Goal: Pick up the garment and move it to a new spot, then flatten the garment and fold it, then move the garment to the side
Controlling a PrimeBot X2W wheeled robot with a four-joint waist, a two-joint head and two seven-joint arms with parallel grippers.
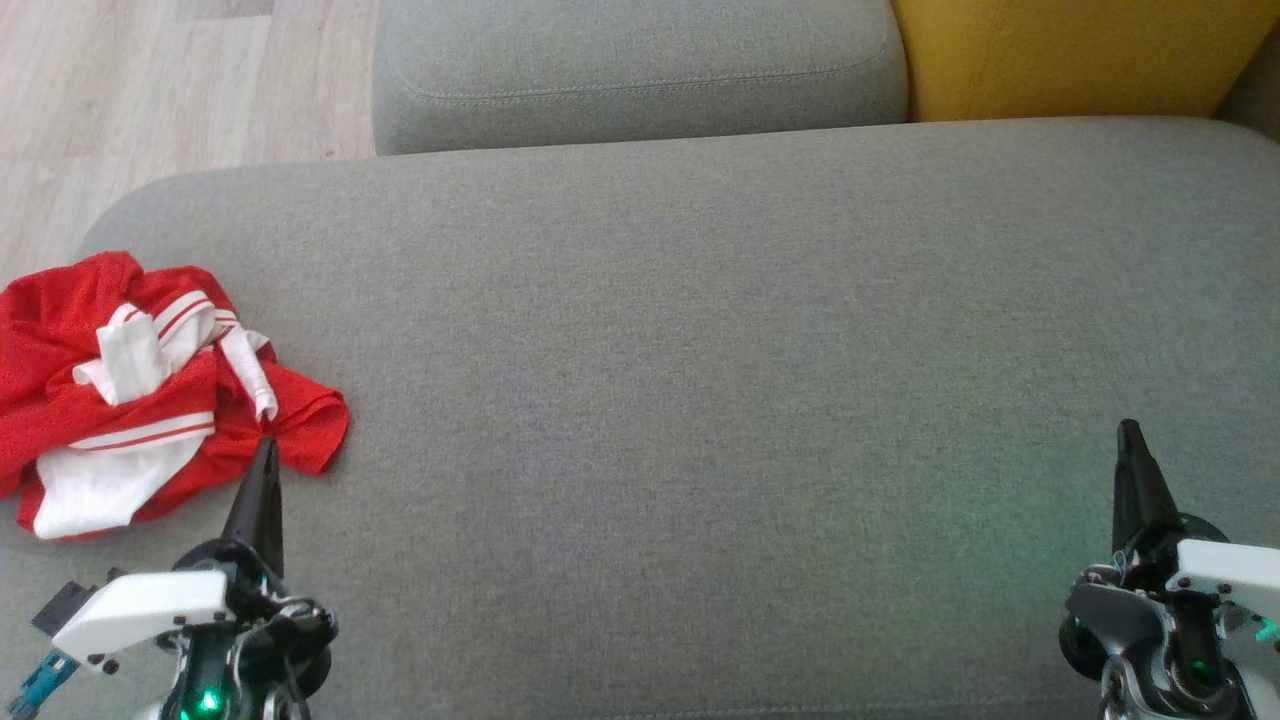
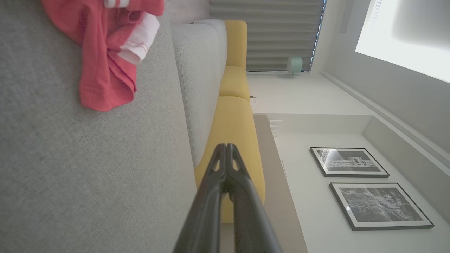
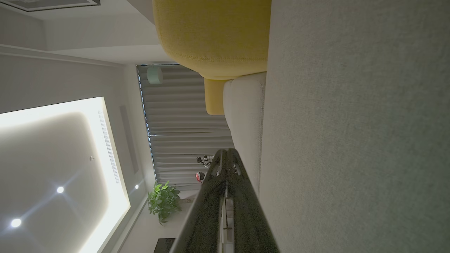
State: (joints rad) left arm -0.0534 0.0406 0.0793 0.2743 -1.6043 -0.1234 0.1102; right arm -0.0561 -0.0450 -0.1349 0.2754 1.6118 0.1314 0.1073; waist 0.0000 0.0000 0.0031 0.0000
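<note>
The garment (image 1: 140, 390), red with white panels and red-striped trim, lies crumpled at the left edge of the grey sofa seat (image 1: 700, 400). Its red hem and a white sleeve also hang into the top left of the left wrist view (image 2: 105, 70). My left gripper (image 1: 266, 447) hovers just in front of the garment's near right corner, fingers pressed together and holding nothing; the same shut fingertips (image 2: 226, 146) point past the seat in the left wrist view. My right gripper (image 1: 1130, 430) rests shut and empty over the seat's right side, its tips (image 3: 226, 151) together.
A grey back cushion (image 1: 640, 70) and a yellow cushion (image 1: 1080, 55) line the far side of the seat. Wooden floor (image 1: 150, 90) lies beyond the sofa's left end. The wrist views take in a wall with two framed pictures (image 2: 351, 161), curtains and a potted plant (image 3: 163, 202).
</note>
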